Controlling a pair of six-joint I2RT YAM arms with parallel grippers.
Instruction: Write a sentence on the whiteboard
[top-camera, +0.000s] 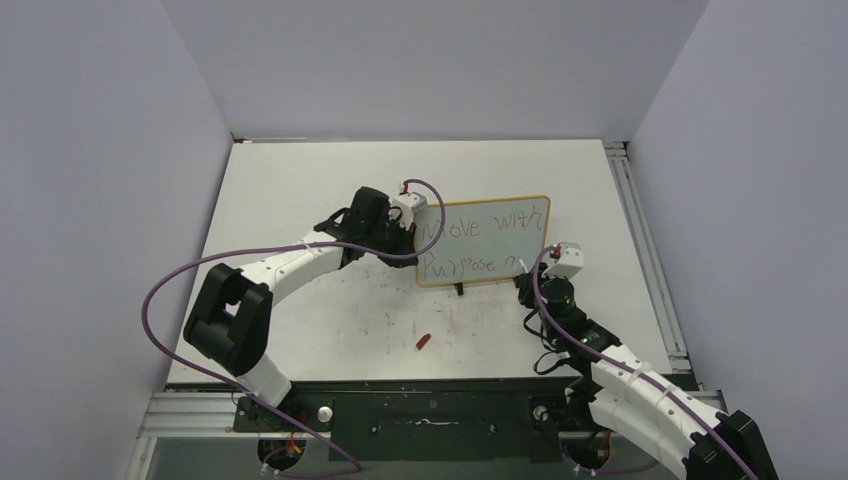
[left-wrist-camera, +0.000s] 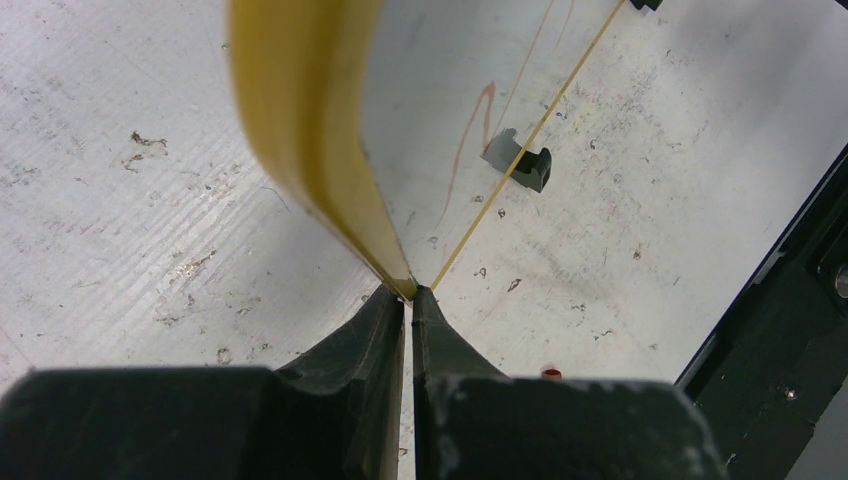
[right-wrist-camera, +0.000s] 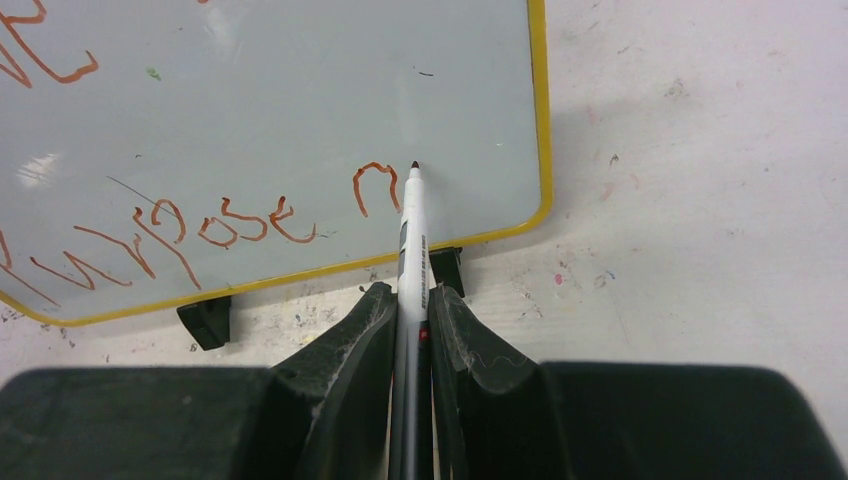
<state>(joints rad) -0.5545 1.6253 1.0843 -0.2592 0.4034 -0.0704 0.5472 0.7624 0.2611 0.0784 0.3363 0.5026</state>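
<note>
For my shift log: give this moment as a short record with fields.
whiteboard: standing on black feet
sentence: "Move with", "Purpose", then one curved stroke
left hand: shut on whiteboard's edge
right hand: shut on marker, tip by last stroke
loose: small red piece on table, near side of board

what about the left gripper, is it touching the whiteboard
Touching. The left wrist view shows the left gripper shut on the whiteboard, with its yellow edge pinched between the fingertips.
</note>
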